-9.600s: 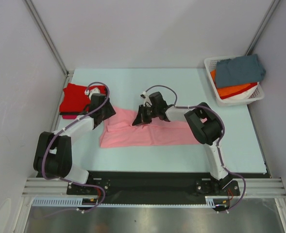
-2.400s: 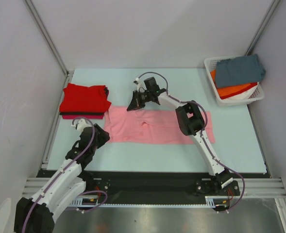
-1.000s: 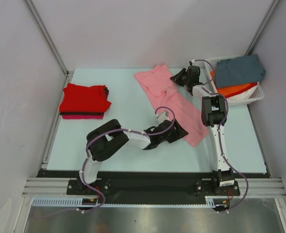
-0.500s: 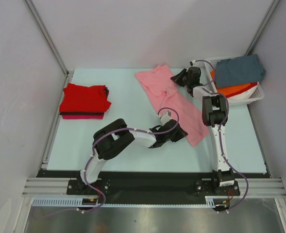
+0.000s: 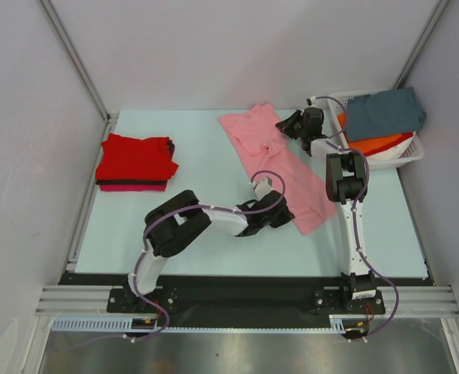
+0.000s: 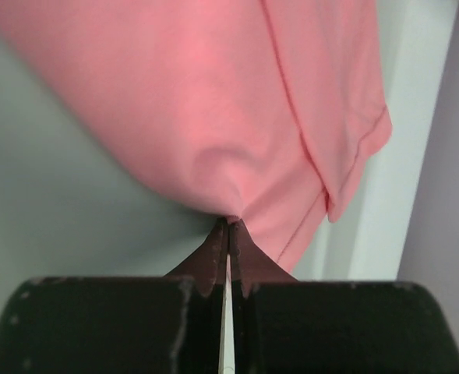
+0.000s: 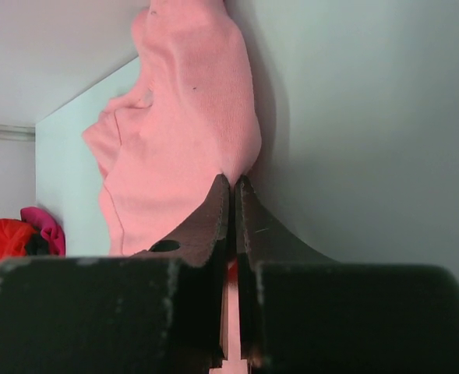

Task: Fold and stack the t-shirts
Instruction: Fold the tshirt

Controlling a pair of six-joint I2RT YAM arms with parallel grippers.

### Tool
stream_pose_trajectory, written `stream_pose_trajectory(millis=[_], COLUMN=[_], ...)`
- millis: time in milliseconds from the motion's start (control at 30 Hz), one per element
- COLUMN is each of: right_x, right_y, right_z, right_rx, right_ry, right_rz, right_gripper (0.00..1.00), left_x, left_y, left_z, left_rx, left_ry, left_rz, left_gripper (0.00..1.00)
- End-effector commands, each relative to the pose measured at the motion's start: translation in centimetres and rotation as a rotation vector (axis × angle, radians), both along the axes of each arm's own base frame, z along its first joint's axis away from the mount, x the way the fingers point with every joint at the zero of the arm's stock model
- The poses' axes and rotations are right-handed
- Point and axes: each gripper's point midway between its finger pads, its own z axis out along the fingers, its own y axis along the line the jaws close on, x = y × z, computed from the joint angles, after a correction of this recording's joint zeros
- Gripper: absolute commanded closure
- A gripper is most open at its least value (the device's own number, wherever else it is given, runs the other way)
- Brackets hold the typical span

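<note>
The light pink t-shirt (image 5: 284, 164) lies in a diagonal strip from the far middle of the table toward the near right. My left gripper (image 5: 285, 212) is shut on its near left edge, where the cloth (image 6: 213, 101) puckers between the fingertips (image 6: 229, 222). My right gripper (image 5: 285, 126) is shut on the far right edge of the same shirt (image 7: 182, 132), close to the basket. A folded red t-shirt (image 5: 135, 158) rests on a magenta one (image 5: 132, 186) at the far left.
A white slotted basket (image 5: 381, 162) stands at the far right corner, holding a slate grey-blue t-shirt (image 5: 385, 113) over an orange one (image 5: 373, 145). The right arm's forearm (image 5: 344, 175) reaches up beside the pink shirt. Grey walls close in the table.
The pink shirt, earlier flat across the middle, now lies diagonally toward the basket. Over the last second my left gripper closed on its near edge. The right gripper stayed shut and still.
</note>
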Motion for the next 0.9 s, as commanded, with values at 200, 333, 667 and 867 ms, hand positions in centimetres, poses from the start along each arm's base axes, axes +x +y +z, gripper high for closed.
stream_pose_trajectory(millis=[200,333,667,867], right_x=[1.5,1.4,-0.9,-5.7], right_y=[-1.9,-2.1,-1.5,0.7], right_z=[6.0,5.4,4.2,3.5], right_rx=[0.007,0.008,0.029,0.057], right_ry=[-0.106,-0.088,-0.053,-0.016], right_rz=[-0.079,-0.092,-0.13,-0.061], right_gripper=[1.0,1.0,1.0,0.53], left_x=[-6.6,-9.9,-13.2,-13.0], left_y=[9.1,11.7,19.2,21.8], left_z=[-0.7,-0.2,-1.5,-0.8], left_rx=[0.132,0.035,0.047,0.079], left_ry=[0.015,0.053,0.093,0.058], left_rz=[-0.144,-0.194,-0.228,-0.25], left_gripper=[1.0,1.0,1.0,1.0])
